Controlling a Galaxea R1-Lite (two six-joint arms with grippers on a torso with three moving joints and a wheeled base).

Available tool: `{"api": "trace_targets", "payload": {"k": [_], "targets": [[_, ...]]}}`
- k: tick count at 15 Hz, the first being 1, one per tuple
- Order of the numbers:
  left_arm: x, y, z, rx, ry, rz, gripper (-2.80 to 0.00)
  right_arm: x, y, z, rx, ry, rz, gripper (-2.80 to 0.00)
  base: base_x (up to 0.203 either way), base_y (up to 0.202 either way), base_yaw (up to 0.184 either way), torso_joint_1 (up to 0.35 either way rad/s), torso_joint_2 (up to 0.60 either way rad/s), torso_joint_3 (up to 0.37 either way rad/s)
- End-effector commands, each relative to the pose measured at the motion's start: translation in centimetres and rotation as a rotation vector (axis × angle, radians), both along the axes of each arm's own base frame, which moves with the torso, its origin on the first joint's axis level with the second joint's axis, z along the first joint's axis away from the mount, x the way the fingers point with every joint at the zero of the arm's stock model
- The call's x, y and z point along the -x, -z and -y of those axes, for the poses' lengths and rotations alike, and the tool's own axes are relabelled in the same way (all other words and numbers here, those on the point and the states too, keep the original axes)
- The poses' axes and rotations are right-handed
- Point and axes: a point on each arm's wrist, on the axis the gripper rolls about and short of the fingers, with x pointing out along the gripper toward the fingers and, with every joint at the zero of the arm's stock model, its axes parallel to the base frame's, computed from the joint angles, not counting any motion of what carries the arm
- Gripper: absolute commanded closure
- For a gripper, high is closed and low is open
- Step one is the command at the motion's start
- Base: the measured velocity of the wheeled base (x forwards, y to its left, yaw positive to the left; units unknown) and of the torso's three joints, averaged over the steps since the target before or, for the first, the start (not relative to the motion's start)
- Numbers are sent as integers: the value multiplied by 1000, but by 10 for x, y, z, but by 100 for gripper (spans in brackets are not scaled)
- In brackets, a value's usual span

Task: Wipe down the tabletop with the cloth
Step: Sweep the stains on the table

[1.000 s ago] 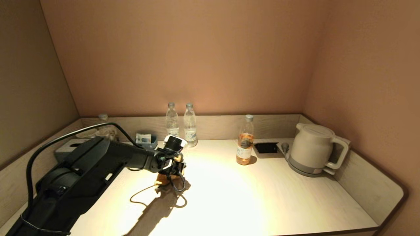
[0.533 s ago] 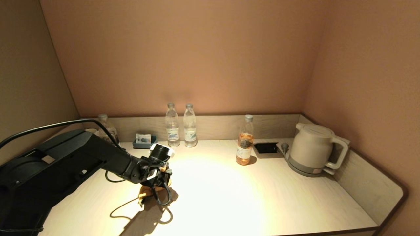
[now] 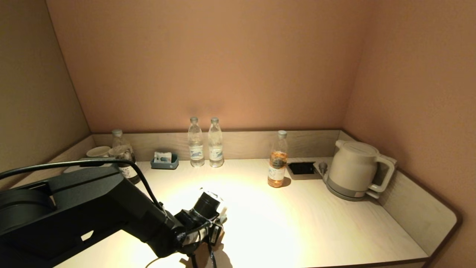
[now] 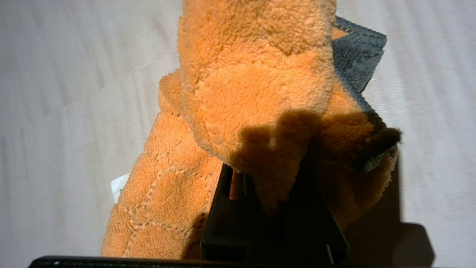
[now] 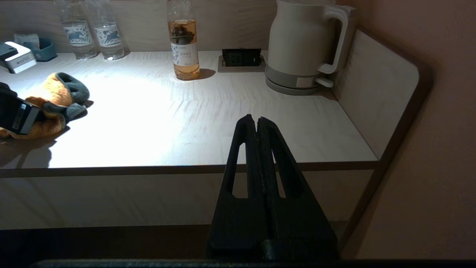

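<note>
Left gripper sits low over the near half of the tabletop, about 7 o'clock from the bright patch, fingers clamped together on the cloth. The orange cloth with a grey edge is bunched around the fingers and lies on the wood; from the right wrist view the cloth is a heap on the surface, well back from the front lip. Right gripper hangs parked above and in front of the table edge, fingers together with nothing between them. Open room: the middle and the whole 3 to 5 o'clock stretch of the surface out to the rounded corner. Back edge is lined: 2 water bottles at 12 o'clock, tea bottle at 1 o'clock, socket plate beside it, kettle at 2 o'clock against the right wall. At 10 o'clock: small blue tray, another bottle, a cup. Pale wood-grain top with a raised rim on 3 sides, in a tan-walled alcove, lit by 1 spot in the centre.
</note>
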Motion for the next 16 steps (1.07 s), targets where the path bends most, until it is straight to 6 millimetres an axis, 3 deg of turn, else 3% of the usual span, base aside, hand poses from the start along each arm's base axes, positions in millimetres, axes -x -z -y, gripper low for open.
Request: {"api": "trace_targets", "payload": {"k": [1, 6, 9, 12, 14, 16], "targets": [[6, -2, 14, 21, 35, 29, 0, 0, 0, 0, 0, -1, 0, 0, 0, 0, 0, 0, 0, 0], [34, -9, 63, 92, 171, 86, 0, 0, 0, 0, 0, -1, 0, 0, 0, 0, 0, 0, 0, 0], [49, -4, 75, 86, 207, 82, 0, 0, 0, 0, 0, -1, 0, 0, 0, 0, 0, 0, 0, 0], [52, -2, 71, 82, 202, 79, 0, 0, 0, 0, 0, -1, 0, 0, 0, 0, 0, 0, 0, 0], [55, 13, 46, 39, 172, 53, 0, 0, 0, 0, 0, -1, 0, 0, 0, 0, 0, 0, 0, 0], [45, 20, 20, 16, 113, 73, 0, 0, 0, 0, 0, -1, 0, 0, 0, 0, 0, 0, 0, 0]]}}
